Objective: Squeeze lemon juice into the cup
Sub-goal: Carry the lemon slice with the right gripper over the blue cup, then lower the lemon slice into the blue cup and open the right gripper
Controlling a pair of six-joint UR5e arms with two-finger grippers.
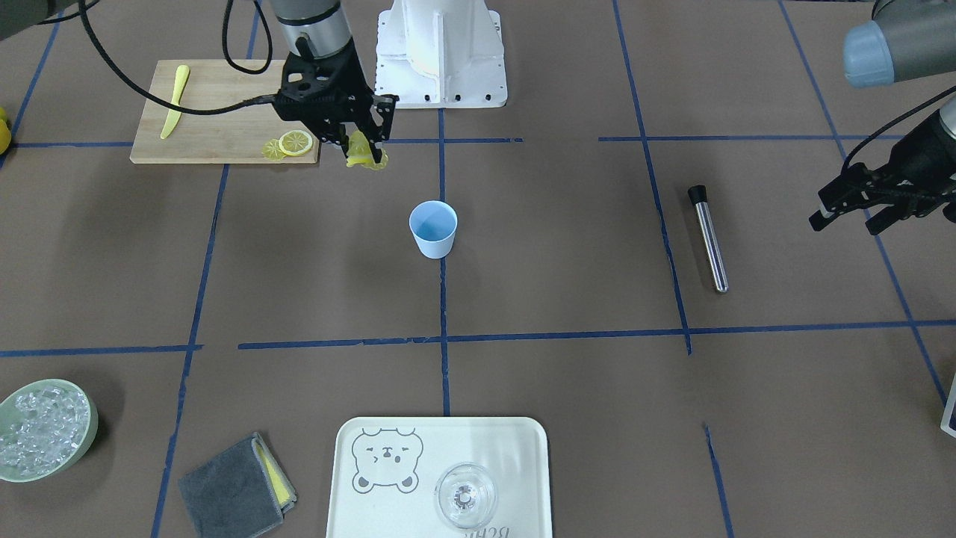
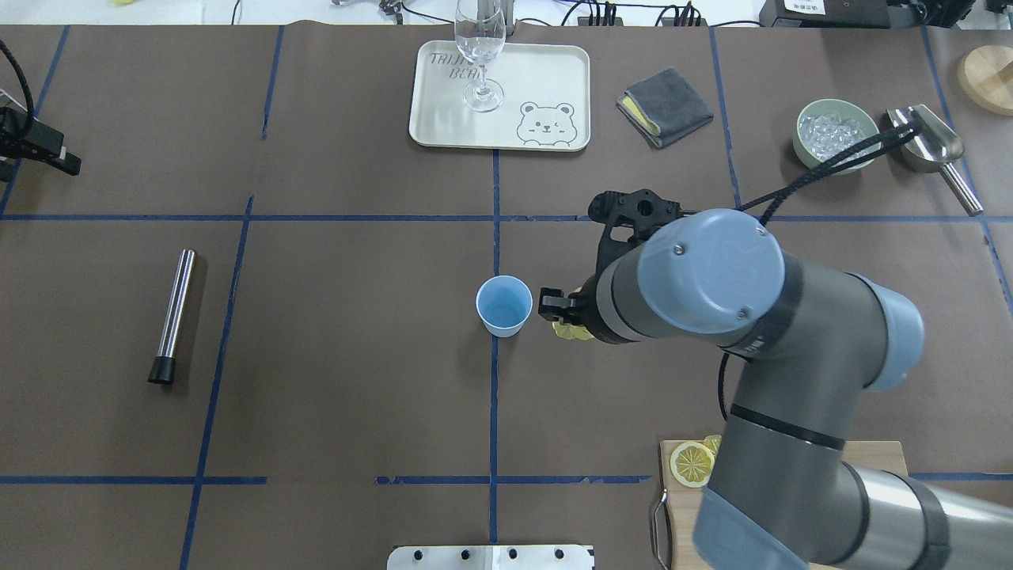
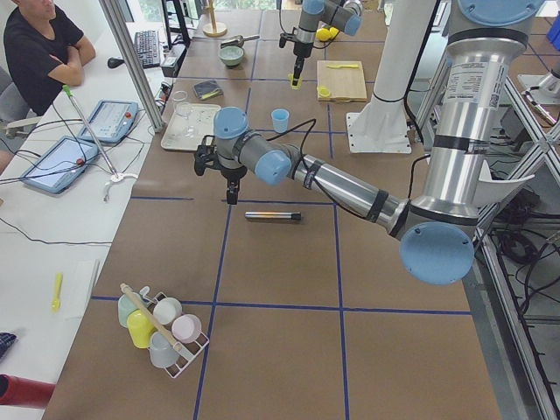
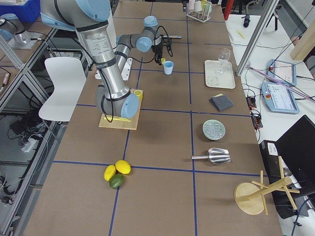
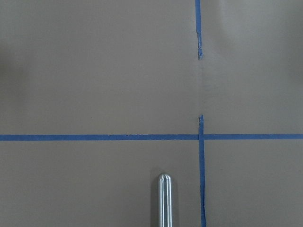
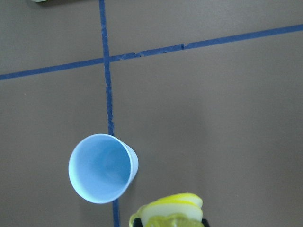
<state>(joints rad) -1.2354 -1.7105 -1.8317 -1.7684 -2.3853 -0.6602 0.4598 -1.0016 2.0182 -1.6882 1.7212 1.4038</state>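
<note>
Here the right gripper [image 1: 367,148] pinches a lemon slice [image 1: 361,155] just beside the cup [image 1: 433,229].

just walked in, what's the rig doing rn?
The right gripper is shut on a lemon slice, held in the air beside the cup and not over its mouth yet. The cup stands upright mid-table and looks empty. More slices lie on the cutting board. The left gripper hangs off to the side near a metal tube, holding nothing.
</note>
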